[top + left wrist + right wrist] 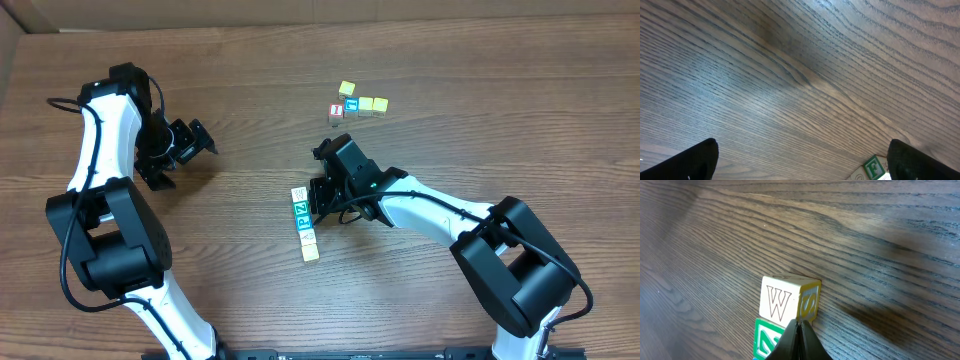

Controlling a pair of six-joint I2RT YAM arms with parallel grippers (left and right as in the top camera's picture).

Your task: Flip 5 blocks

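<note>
The blocks lie in a short column at mid-table: a whitish one (298, 193) at the top, then a green "Z" block (300, 208), a blue "P" block (304, 223), another whitish one (307, 239) and a cream one (310, 252). My right gripper (322, 196) is shut with nothing in it. Its joined tips (800, 326) press against the near edge of the top block (777, 302), which shows a "W" face and a yellow side; the green block (767, 339) sits just below. My left gripper (195, 140) hangs open far to the left, over bare wood (802, 155).
A separate cluster sits at the back: a yellow cube (346, 89), a blue-letter cube (351, 103), a red-letter cube (337, 111) and two yellow cubes (373, 104). A green "F" cube face (872, 166) shows at the bottom edge of the left wrist view.
</note>
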